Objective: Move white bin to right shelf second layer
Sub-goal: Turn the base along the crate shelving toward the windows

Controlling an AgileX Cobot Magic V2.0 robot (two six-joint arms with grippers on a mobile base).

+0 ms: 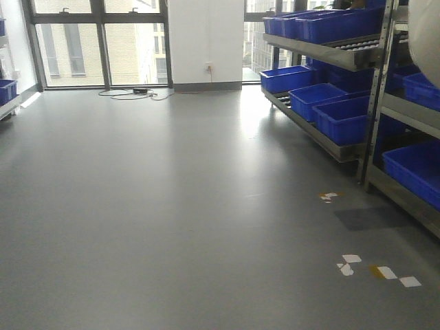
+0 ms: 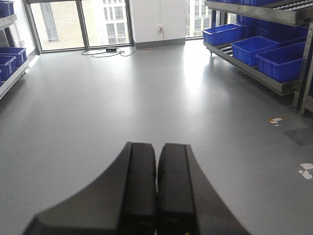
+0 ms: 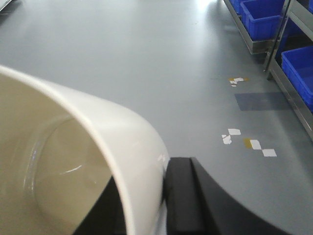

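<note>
The white bin (image 3: 73, 161) is a glossy cream tub that fills the lower left of the right wrist view, its open mouth facing the camera. My right gripper (image 3: 143, 183) is shut on its wall, with one black finger (image 3: 183, 196) outside and the other inside. A curved white edge of the bin (image 1: 427, 31) also shows at the top right of the front view. A steel shelf level with roller tracks (image 1: 361, 47) stands on the right. My left gripper (image 2: 157, 147) is shut on nothing and hangs over bare grey floor.
Steel racks with several blue crates (image 1: 340, 117) line the right side, with a nearer rack post (image 1: 375, 103) beside them. White and yellow tape marks (image 1: 378, 269) lie on the floor. Cables (image 1: 134, 93) lie by the far windows. Another rack with blue crates (image 2: 10, 61) stands at the left.
</note>
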